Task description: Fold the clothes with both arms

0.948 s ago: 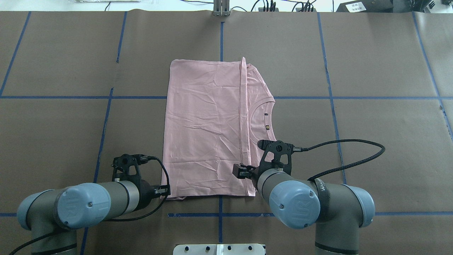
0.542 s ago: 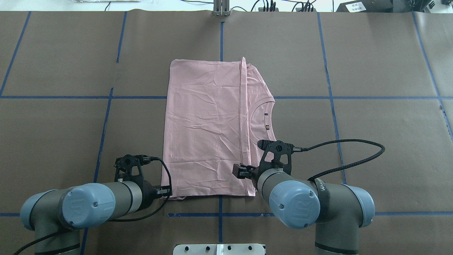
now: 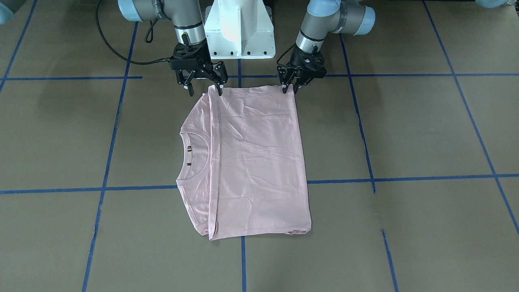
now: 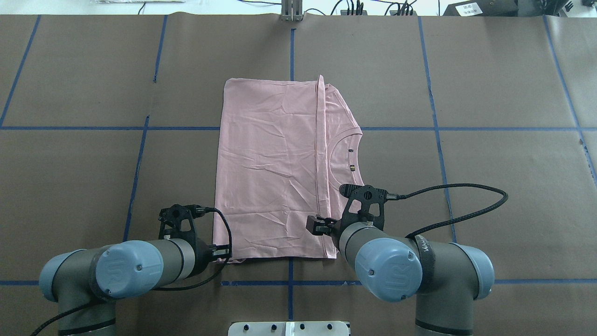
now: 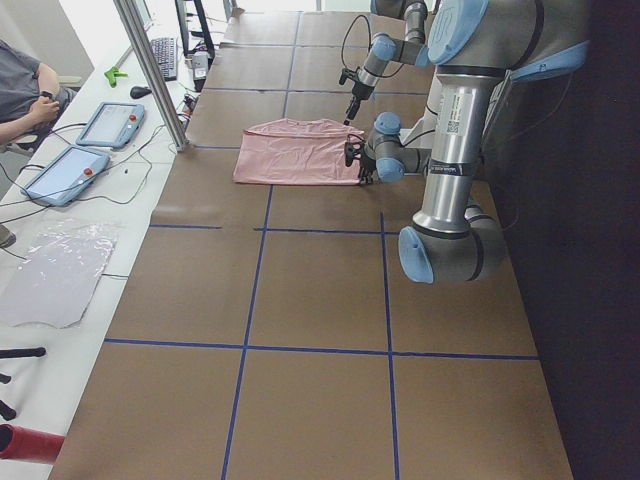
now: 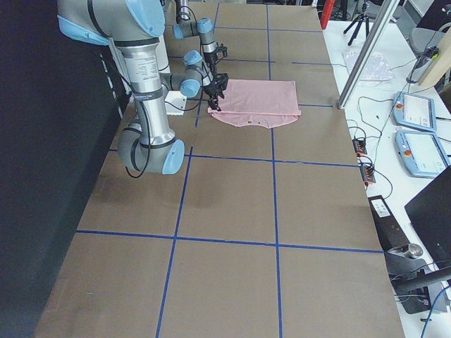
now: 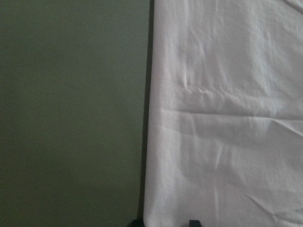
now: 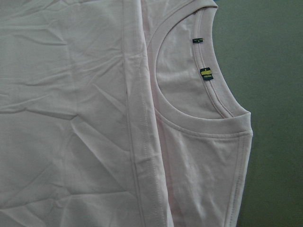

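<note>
The pale pink T-shirt point(image 4: 270, 172) lies flat and folded on the brown table, collar point(image 4: 347, 158) toward my right; its print is hidden. It also shows in the front view point(image 3: 255, 162). My left gripper point(image 3: 288, 89) points down at the shirt's near left corner. Its fingers stand a narrow gap apart, and one fingertip point(image 7: 193, 222) rests over the cloth edge. My right gripper point(image 3: 204, 90) is wide open over the near right corner, by the folded hem. The right wrist view shows the collar point(image 8: 208, 109) and no fingers.
The white pedestal base point(image 3: 239, 28) stands between the arms. A black cable point(image 4: 466, 200) loops from my right wrist over the table. Blue tape lines point(image 4: 140, 128) cross the brown table cover. A metal post point(image 5: 150, 70) and operator tablets point(image 5: 105, 125) stand at the far edge.
My left arm has lowered slightly, bringing its gripper onto the shirt's near left corner. The right arm and the shirt have not moved.
</note>
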Robot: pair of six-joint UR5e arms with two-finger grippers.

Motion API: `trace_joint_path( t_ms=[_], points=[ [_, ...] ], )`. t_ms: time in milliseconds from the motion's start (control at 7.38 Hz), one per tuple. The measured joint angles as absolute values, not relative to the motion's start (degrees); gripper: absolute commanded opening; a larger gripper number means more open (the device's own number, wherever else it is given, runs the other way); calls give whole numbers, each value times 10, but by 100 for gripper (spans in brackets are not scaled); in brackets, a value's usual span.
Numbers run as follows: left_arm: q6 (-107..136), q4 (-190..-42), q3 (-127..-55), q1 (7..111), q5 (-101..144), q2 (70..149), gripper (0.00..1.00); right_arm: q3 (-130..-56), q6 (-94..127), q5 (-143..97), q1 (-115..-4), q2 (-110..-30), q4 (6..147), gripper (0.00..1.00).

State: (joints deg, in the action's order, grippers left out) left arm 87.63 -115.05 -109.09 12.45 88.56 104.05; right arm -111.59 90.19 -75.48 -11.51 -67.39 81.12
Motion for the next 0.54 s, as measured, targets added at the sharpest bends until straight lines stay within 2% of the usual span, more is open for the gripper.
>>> trace_joint_path(
  t_ms=[135, 271, 406, 542],
  points=[
    [876, -1150, -1092, 124, 885, 1040, 0, -1116, 903, -754, -115, -674, 811, 100],
    [876, -1150, -1094, 125, 885, 1040, 0, -1116, 905, -754, -115, -674, 811, 96],
    [876, -1150, -1096, 125, 884, 1040, 0, -1115, 911, -754, -114, -673, 812, 83],
    [876, -1150, -1097, 124, 884, 1040, 0, -1113, 928, -754, -113, -671, 815, 78]
  ],
)
